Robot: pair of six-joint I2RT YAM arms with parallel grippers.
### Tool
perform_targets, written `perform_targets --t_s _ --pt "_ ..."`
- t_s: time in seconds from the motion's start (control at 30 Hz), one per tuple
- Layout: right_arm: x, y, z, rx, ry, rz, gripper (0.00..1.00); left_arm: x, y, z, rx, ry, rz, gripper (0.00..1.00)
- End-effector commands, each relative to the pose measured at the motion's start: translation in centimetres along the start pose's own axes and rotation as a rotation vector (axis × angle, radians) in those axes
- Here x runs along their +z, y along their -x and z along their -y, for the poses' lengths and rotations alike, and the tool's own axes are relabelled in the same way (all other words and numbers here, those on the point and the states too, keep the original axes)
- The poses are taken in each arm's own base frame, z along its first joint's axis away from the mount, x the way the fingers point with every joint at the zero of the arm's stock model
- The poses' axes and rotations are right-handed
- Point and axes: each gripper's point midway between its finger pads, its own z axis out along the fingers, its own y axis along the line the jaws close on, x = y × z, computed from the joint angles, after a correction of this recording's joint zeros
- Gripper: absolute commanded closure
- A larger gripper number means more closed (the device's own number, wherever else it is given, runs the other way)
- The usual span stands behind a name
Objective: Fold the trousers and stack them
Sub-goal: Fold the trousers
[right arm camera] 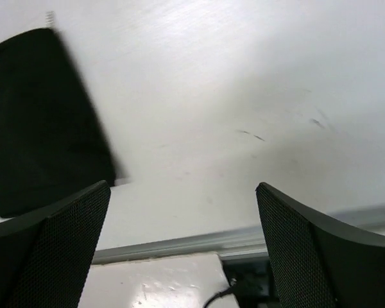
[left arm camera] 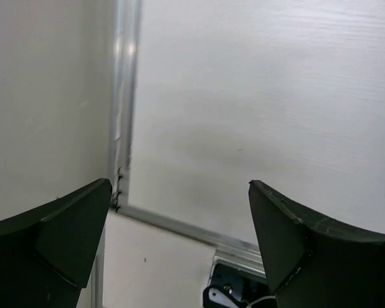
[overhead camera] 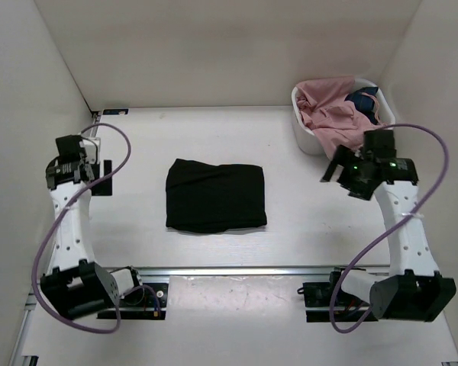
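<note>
White worktop (overhead camera: 137, 137) carries the black trousers (overhead camera: 216, 197) folded into a compact rectangle, so I judge folding done and stacking next, which calls my left tool (left arm camera: 179, 186) and right tool (right arm camera: 183, 186), both gaping empty well either side of the trousers, inward to its edges; the layers underneath are hidden.

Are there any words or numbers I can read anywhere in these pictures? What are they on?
None can be read. The black trousers, the white basket, the pink garment in it and the table show no words, numbers or labels. The right arm has only small green lights.
</note>
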Motion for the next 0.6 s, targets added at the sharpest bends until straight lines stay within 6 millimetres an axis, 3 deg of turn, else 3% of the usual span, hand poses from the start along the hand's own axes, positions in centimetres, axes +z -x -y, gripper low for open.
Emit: perform_targets --t_s 0.0,0.17,0.3,0.57 --pt "-2.4 -1.7 4.5 0.000 -0.147 -0.063 0.01 -0.6 -3.9 -2.9 -0.072 0.171 -0.088 0.00" --pt "-3.5 -0.2 4.8 0.014 -0.141 -0.019 0.01 -2.1 -4.5 -4.5 -0.224 0.230 -0.046 0.00" --pt "-4.1 0.6 4.4 0.021 -0.132 0.014 0.01 -3.2 -4.3 -4.6 -0.263 0.237 0.004 0.00" --pt "-5.2 0.0 4.4 0.018 -0.125 0.036 0.01 -3.5 -4.3 -4.2 -0.245 0.217 0.024 0.00"
